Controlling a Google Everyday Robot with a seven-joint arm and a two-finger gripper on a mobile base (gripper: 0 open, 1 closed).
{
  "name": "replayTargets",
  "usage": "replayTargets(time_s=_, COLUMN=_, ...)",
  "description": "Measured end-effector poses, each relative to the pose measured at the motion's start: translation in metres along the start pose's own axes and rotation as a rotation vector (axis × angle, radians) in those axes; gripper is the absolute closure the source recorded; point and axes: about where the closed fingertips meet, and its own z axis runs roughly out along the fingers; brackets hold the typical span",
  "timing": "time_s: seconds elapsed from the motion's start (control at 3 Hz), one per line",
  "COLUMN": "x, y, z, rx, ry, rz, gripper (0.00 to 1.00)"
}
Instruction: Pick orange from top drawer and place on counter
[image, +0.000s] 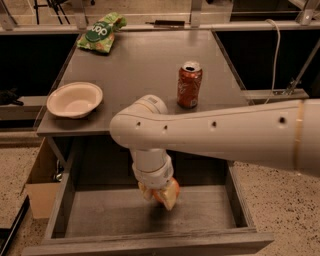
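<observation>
1 white robot arm (225, 135) comes in from the right side and bends down into the open top drawer (57, 210). At the end of the arm is the tool (160, 194), and it points down. The tool has 2 pale fingers (171, 195). They are closed tight around the orange (159, 196), so the tool is holding it. Only a small bit of the orange peeks out between the fingers.

The tool and the orange are inside the drawer, near its middle. I cannot tell if the orange touches the drawer floor. The grey drawer floor spreads out to the left and right of the tool. The flat front board of the drawer is on the near side of the tool.

The grey surface (140, 65) is higher than the tool and behind it. 3 things sit on it. 1 orange-red soda can (189, 85) stands upright, up and a little to the right of the tool, just past the arm. 1 pale bowl (75, 99) sits up and to the left of the tool, near the front left edge of the surface. 1 green snack bag (100, 32) lies far behind the tool, at the back left corner.

1 brown cardboard box (40, 180) is to the left of the tool, outside the drawer.
</observation>
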Motion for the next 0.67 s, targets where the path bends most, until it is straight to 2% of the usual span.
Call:
replayTargets(time_s=0.33, x=-0.015, y=0.063, z=-0.036, rx=0.060, ry=0.055, rz=0.117, gripper=1.00)
replayTargets(time_s=0.67, x=-0.018, y=0.083, z=-0.070, rx=0.117, ry=0.130, rz=0.158, gripper=1.00)
